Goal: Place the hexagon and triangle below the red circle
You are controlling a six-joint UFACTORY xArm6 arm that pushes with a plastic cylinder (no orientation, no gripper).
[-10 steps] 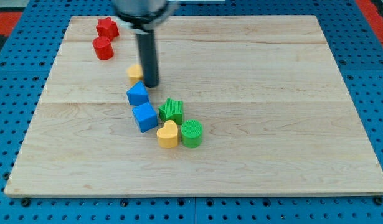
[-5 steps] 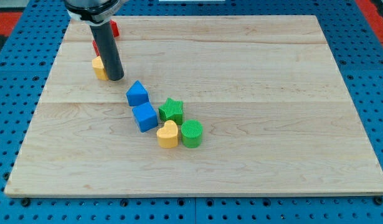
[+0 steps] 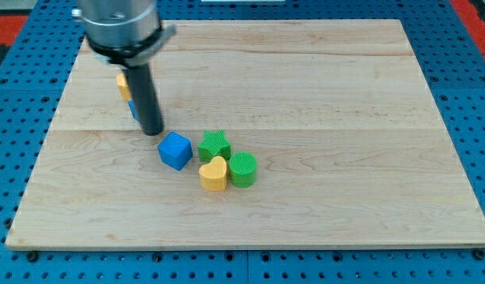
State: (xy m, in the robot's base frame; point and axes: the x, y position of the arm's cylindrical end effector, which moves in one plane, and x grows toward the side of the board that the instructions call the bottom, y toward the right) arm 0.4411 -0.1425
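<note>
Leftmost, the yellow hexagon (image 3: 122, 83) and a blue sliver, likely the triangle (image 3: 132, 110), peek from behind the rod; the red circle is hidden. The arm carries no hand, only the tip (image 3: 152, 132). A careless sweep right could knock the blue cube (image 3: 175, 150) into the green star (image 3: 215, 145).

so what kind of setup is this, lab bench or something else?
Most likely a robotics lab bench for tabletop pushing trials. A pale wooden board lies on a blue perforated mounting base, small coloured blocks such as the blue cube and yellow heart sit on it, and my tip rests just up-left of the cube.
</note>
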